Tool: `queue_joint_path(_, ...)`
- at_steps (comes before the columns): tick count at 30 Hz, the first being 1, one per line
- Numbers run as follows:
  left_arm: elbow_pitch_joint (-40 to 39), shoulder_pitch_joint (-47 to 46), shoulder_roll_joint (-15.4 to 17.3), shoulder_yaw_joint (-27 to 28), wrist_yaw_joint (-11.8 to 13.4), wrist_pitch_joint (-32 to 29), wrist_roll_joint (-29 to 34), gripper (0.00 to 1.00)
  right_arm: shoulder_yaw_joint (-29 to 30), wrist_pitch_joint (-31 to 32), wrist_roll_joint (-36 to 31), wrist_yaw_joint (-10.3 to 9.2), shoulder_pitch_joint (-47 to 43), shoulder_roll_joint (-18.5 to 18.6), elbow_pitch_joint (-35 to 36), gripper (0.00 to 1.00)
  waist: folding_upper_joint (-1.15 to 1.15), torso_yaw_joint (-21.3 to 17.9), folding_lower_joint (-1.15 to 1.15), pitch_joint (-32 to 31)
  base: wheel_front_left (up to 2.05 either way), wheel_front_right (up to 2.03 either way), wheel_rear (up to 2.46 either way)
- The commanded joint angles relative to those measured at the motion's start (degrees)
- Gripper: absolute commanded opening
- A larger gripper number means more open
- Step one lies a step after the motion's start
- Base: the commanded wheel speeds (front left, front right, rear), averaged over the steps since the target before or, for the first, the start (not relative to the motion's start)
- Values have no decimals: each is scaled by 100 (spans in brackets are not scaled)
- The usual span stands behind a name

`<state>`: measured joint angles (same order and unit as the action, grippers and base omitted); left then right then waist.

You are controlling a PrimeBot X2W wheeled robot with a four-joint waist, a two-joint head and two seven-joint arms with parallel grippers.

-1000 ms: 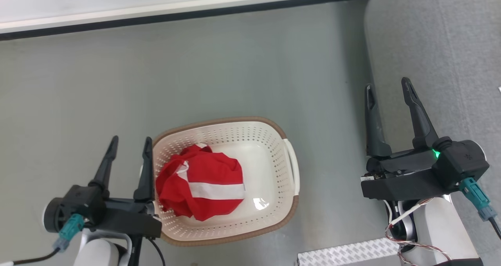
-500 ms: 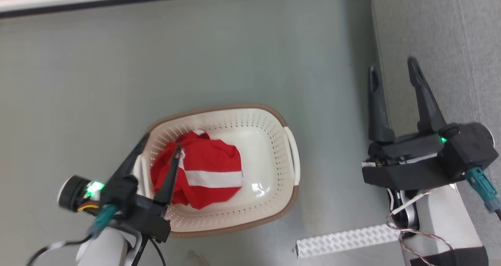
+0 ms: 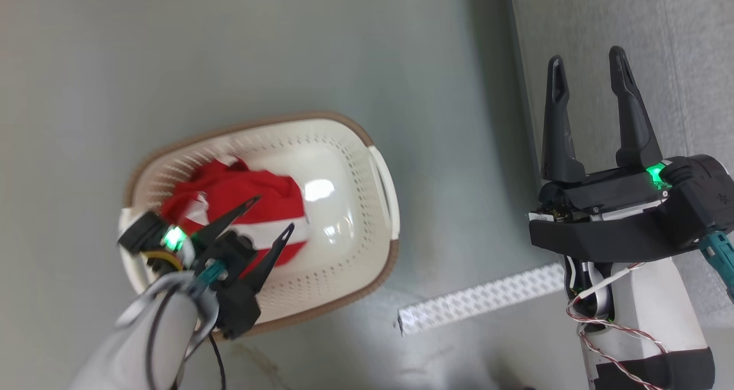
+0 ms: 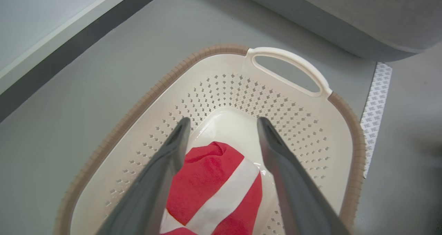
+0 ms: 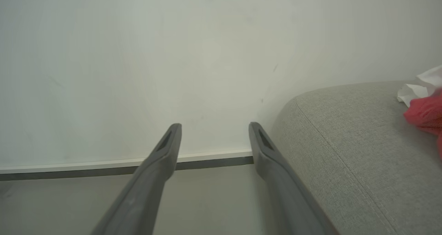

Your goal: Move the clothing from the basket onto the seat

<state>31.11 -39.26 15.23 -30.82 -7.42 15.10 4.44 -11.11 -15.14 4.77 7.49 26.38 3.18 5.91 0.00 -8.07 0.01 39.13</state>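
So your red clothing point(image 3: 229, 183) with the white stripe sits bunched at one end of the basket point(image 3: 344, 246). Your left claw point(image 3: 273, 212) hangs right over it, wide open, nothing gripped. Right claw point(image 3: 587, 55) is open and empty too, out by the edge of the sofa point(image 3: 676, 63). There's a red and white piece point(image 5: 424, 115) lying on the sofa, so I'd call it partly done, one grab left. Plain grey floor point(image 3: 287, 46), strip of white tape point(image 3: 481, 301), white wall point(image 5: 138, 55) behind.
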Motion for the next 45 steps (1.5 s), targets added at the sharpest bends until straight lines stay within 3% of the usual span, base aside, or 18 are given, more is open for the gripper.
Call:
queue_joint_path(1,182,-195,28,-142,-1,6,58,100,-8,-1,6,0,34,-29,9,100,0,-315,-1,472,0,0,0)
queue_joint_path(9,1906,-1371,-146,-1363,-6,-98,-446,100,-46,-1,253,0,165,-35,138,100,0,-447,-1,1001,0,0,0)
queue_joint_path(21,3745,-2385,-501,-2102,46,-394,-462,100,-327,-1,516,0,302,-36,234,100,0,-591,-1,1444,0,0,0)
queue_joint_path(29,4150,-2645,-453,-2079,598,-674,-485,100,-532,-1,897,0,310,-33,382,100,0,-695,-1,1728,0,0,0)
queue_joint_path(45,4269,-2601,-452,-2246,804,-696,-543,100,-312,-1,921,0,-73,-34,520,100,0,-703,-1,1828,0,0,0)
